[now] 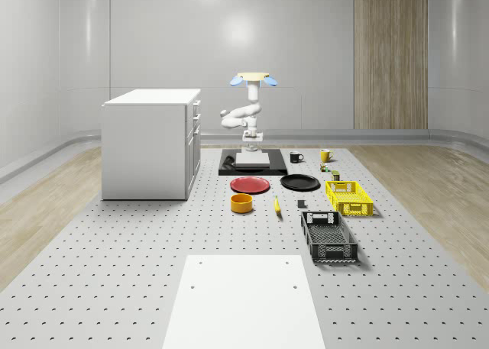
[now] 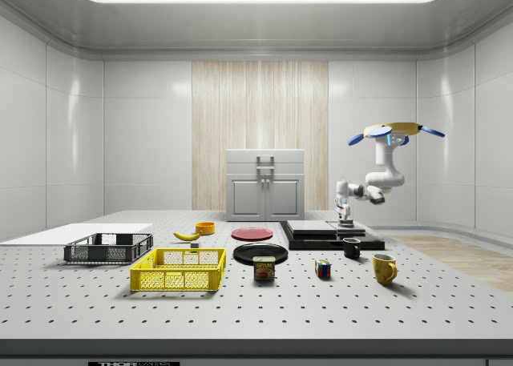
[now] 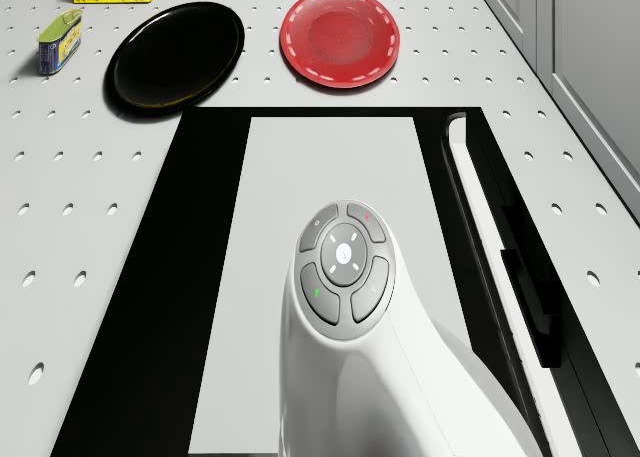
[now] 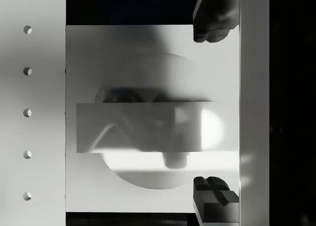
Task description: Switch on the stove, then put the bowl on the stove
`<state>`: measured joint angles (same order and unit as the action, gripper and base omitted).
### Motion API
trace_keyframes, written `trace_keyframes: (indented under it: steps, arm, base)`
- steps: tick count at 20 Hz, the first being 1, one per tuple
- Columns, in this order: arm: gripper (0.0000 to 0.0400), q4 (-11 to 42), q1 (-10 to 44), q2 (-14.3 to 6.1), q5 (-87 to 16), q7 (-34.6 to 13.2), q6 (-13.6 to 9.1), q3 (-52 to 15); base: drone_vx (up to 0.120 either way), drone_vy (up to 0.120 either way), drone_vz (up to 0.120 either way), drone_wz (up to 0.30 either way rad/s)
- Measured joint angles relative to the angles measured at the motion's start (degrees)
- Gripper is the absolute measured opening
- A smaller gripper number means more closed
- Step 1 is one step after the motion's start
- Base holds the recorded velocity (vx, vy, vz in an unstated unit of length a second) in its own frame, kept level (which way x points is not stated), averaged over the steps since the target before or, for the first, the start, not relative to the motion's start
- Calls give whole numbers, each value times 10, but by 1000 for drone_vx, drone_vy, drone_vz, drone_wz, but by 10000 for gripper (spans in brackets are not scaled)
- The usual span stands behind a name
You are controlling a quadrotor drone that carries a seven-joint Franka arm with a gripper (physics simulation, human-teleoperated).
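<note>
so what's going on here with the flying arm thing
A quadrotor drone hovers over the flat black stove with the pale grey top, its white arm reaching down so the claw sits just above the stove's surface, fingers spread open and holding nothing. The orange bowl sits on the perforated table, in front of the round red plate, untouched.

The can [image 2: 264, 268] on the table reads "SPAM"; the table's front edge reads "THORLABS".
</note>
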<state>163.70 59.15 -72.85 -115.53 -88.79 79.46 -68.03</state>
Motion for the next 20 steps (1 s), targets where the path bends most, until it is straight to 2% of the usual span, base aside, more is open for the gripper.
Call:
trace_keyframes:
  steps: [20]
  arm:
    - [400,-40,51,-21,-1,-16,37,1]
  base:
    - [0,0,0,0]
